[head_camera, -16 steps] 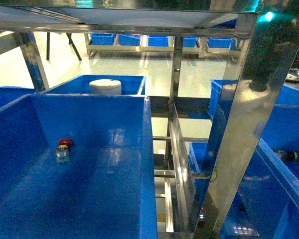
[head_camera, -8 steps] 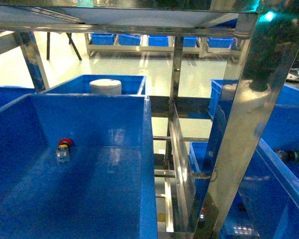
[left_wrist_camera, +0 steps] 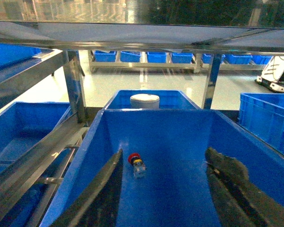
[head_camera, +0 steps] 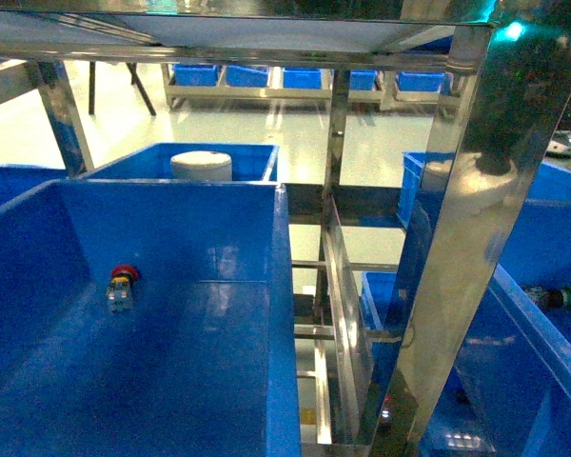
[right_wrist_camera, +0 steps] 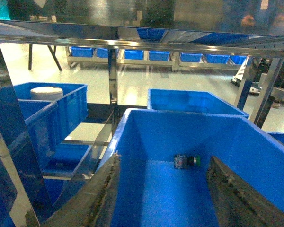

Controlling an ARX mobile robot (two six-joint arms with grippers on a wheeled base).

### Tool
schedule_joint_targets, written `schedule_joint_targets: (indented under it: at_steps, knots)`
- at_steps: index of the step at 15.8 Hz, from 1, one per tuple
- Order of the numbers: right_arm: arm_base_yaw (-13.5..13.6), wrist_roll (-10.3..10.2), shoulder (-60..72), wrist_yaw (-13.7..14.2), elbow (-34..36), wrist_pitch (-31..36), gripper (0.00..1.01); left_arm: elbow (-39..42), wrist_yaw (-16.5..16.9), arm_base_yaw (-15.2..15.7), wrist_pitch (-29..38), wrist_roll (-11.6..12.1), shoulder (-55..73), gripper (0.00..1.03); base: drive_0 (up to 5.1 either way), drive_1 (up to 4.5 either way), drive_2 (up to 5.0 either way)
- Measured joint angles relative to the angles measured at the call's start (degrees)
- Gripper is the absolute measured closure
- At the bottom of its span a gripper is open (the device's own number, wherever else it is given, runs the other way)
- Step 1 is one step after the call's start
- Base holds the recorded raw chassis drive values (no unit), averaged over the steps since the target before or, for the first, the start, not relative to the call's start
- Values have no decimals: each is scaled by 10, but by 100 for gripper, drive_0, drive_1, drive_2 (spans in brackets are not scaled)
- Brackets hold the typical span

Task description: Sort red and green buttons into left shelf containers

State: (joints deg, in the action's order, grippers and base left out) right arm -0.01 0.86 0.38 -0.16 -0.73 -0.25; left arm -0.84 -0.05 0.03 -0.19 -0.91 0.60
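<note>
The red button (head_camera: 121, 284) lies on its side on the floor of a blue container (head_camera: 284, 314) on the left shelf (head_camera: 457, 267), close to the back wall. In the left wrist view the red button (left_wrist_camera: 137, 164) sits ahead of my left gripper (left_wrist_camera: 163, 191), which hangs open and empty over that container (left_wrist_camera: 156, 111). The green button (head_camera: 553, 298) lies in the neighbouring blue container (head_camera: 542, 324) on the right. My right gripper (right_wrist_camera: 163, 194) is open above it, and the green button (right_wrist_camera: 186, 161) rests by the back wall of its container (right_wrist_camera: 180, 113). Neither gripper shows in the head view.
A white tub (head_camera: 202, 165) stands in a further blue bin (head_camera: 252, 157) behind the left container. Steel posts and rails (head_camera: 335, 143) run between and above the bins. More blue bins (right_wrist_camera: 194, 101) sit behind, and a row lines the far rack (head_camera: 295, 78).
</note>
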Motion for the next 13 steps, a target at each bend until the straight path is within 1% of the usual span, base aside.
schedule_joint_targets:
  at_steps: [2, 3, 4, 13]
  knots:
    - [0, 0, 0, 0, 0, 0, 25, 0, 0, 0, 0, 0, 0, 26, 0, 0, 0]
    - [0, 0, 0, 0, 0, 0, 2, 0, 0, 0, 0, 0, 0, 3, 0, 0, 0]
    - [0, 0, 0, 0, 0, 0, 4, 0, 0, 0, 0, 1, 0, 5, 0, 0, 0]
    - [0, 0, 0, 0, 0, 0, 3, 0, 0, 0, 0, 1, 0, 5, 0, 0, 0]
